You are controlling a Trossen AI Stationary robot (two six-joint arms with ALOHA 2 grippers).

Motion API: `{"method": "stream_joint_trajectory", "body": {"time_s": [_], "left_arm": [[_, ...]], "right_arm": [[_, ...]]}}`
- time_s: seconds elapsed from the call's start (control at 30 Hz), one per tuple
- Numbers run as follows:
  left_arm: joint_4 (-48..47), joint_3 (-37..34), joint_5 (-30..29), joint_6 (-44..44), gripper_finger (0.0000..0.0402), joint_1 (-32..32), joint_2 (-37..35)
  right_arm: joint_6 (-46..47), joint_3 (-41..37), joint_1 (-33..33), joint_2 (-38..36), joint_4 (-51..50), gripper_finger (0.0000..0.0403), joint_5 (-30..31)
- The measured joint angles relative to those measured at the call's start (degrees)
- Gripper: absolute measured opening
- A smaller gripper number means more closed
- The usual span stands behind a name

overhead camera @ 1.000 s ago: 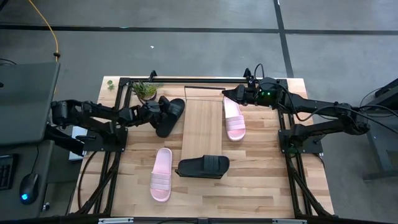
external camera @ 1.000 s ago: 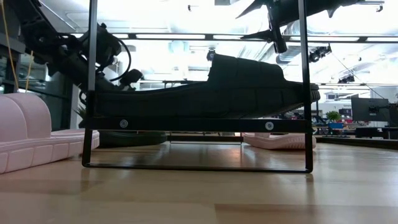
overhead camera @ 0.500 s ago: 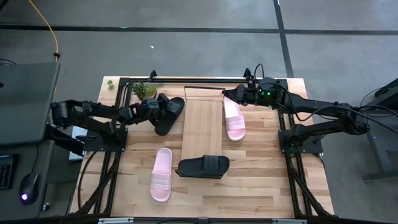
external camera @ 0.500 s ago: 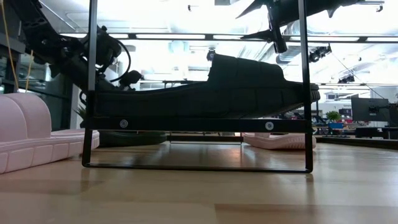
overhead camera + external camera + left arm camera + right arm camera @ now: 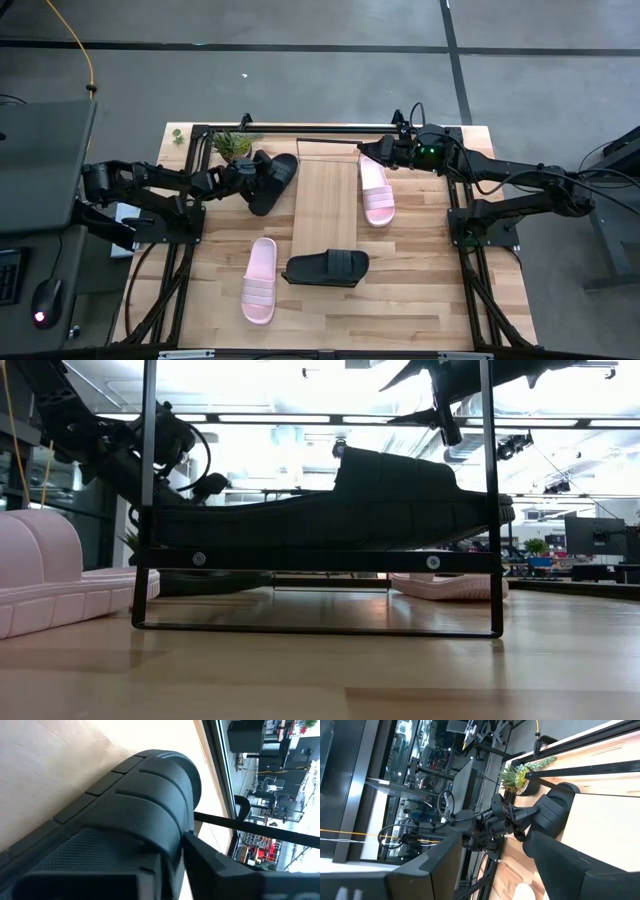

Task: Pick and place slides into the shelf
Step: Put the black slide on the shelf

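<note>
My left gripper [image 5: 257,178] is at the far-left black slide [image 5: 272,184], shut on its wide strap [image 5: 150,810]. That slide lies on the table left of the shelf board [image 5: 325,200]. A second black slide [image 5: 326,268] lies across the board's near end, above the wire frame [image 5: 315,560]. One pink slide [image 5: 376,190] lies sole down along the board's right edge. Another pink slide [image 5: 260,280] lies near left. My right gripper [image 5: 363,152] hangs open above the far end of the right pink slide, touching nothing. My left gripper has the black slide's ribbed strap between its two fingers. One finger [image 5: 215,865] lies against the strap's side edge [image 5: 176,845]; the other is hidden under the strap. The fingers come from the table's left, slanting down. The slide rests on the table.
A small potted plant [image 5: 233,145] stands at the far left corner, just beyond my left gripper. Black frame bars [image 5: 300,128] run along the table's far edge and sides. Bare wood [image 5: 420,270] lies open at the near right.
My left gripper has edged slightly toward the table's far edge at the black slide. The slide's near end has shifted a little with it. The right arm has kept still.
</note>
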Motion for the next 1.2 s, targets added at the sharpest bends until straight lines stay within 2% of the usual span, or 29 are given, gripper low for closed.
{"method": "stream_joint_trajectory", "body": {"time_s": [0.1, 0.17, 0.37, 0.53, 0.67, 1.2], "left_arm": [[0.23, 0.0, 0.07, -0.01, 0.0018, 0.0, 0.0], [0.69, 0.0, 0.13, 0.01, 0.0007, -0.03, 0.0], [4.81, 0.0, 1.81, 1.82, 0.002, -0.02, 0.02], [7.89, 0.0, 4.75, 3.78, 0.0006, -0.02, 0.02], [9.33, 0.0, 5.84, 4.07, 0.0013, 0.0, -0.08], [9.27, 0.0, 2.74, 2.47, 0.0004, 0.0, -0.22]], "right_arm": [[-0.02, 0.0, 0.0, 0.0, 0.0, 0.0229, 0.0], [-0.04, 0.0, 0.0, 0.0, 0.0, 0.0229, 0.0], [-0.11, 0.0, 0.0, 0.0, 0.0, 0.0229, 0.0], [-0.47, 0.0, 0.0, 0.0, -0.02, 0.0229, -0.41], [-0.55, 0.0, 0.0, 0.0, -0.02, 0.0229, -1.33], [-0.52, 0.0, 1.35, 0.0, -0.02, 0.0229, -4.11]]}}
